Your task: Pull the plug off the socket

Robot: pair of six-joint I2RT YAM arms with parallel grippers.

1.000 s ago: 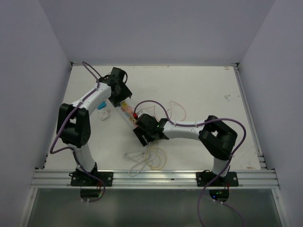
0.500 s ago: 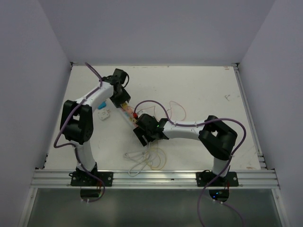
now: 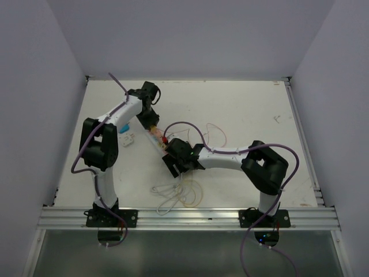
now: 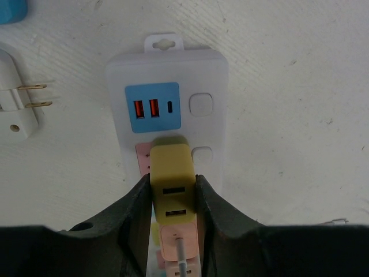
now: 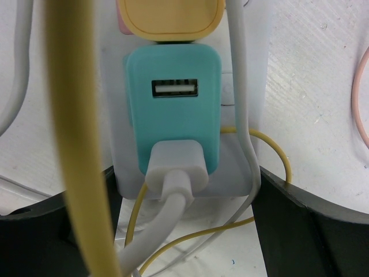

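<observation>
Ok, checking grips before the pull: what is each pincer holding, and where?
Left pincer: the yellow plug, by its two sides. Right pincer: the socket, across the width of one end, it seems.

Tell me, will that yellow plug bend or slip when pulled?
Probably stiff: the yellow plug looks like hard plastic. Its smooth sides might slip in the left pincer. The power strip looks light, so may lift along.

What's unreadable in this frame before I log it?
- Top view: socket too small, mostly covered by the arms.
- Left wrist: socket's lower outlets hidden behind left gripper and yellow plug; blue object cut by the corner.
- Right wrist: upper plug, above teal plug, cut by top edge.
</observation>
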